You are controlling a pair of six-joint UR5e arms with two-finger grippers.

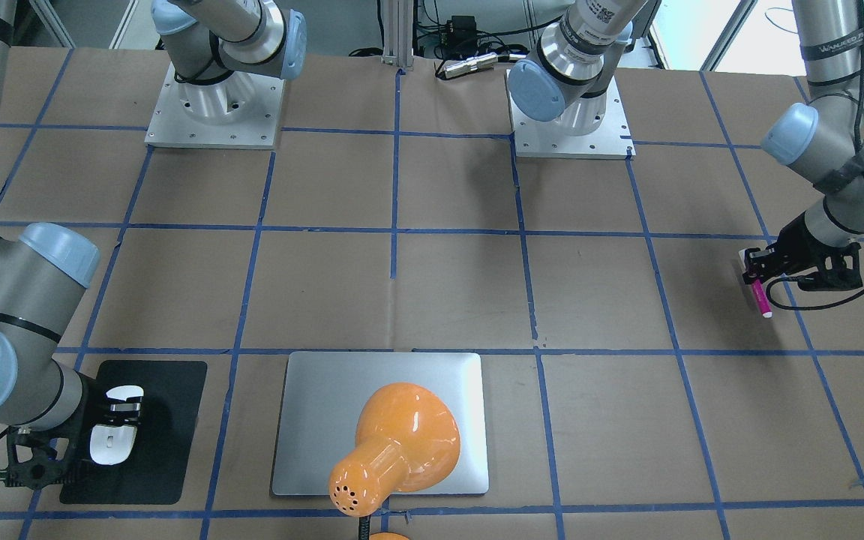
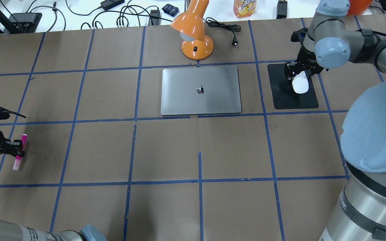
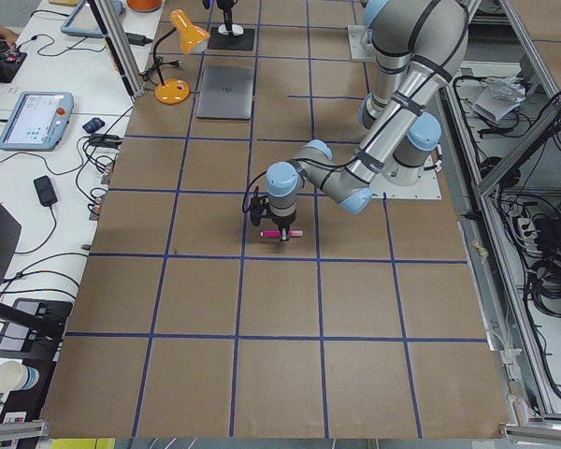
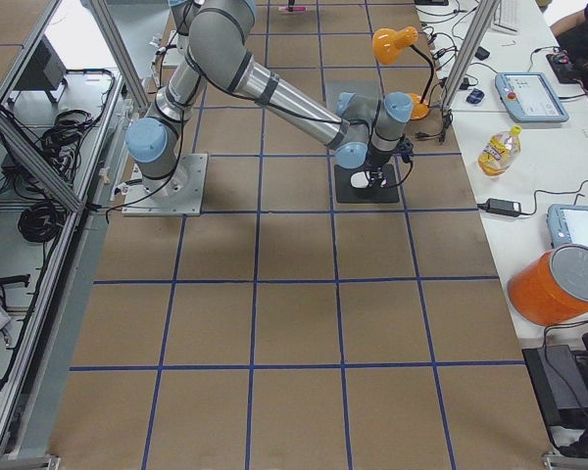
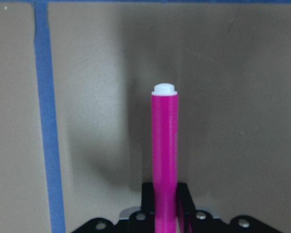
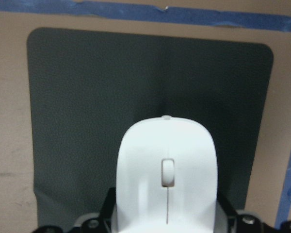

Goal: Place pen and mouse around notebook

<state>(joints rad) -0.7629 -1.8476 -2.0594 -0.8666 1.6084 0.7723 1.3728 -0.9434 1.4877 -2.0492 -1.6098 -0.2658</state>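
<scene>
The magenta pen (image 2: 20, 152) with white ends is far out at the table's left, well away from the silver-grey notebook (image 2: 200, 90). My left gripper (image 2: 18, 149) is shut on the pen, which casts a shadow on the paper in the left wrist view. The white mouse (image 2: 300, 83) is over the black mat (image 2: 281, 97), to the right of the notebook. My right gripper (image 2: 299, 75) is shut on the mouse across its sides. In the right wrist view the mouse (image 6: 167, 179) fills the lower middle, with the mat (image 6: 136, 77) beyond it.
An orange desk lamp (image 2: 196, 33) stands just behind the notebook, its head hanging over the lid in the front-facing view. A power plug (image 2: 235, 42) lies beside the lamp base. Brown paper with blue tape lines (image 2: 199, 180) covers the table.
</scene>
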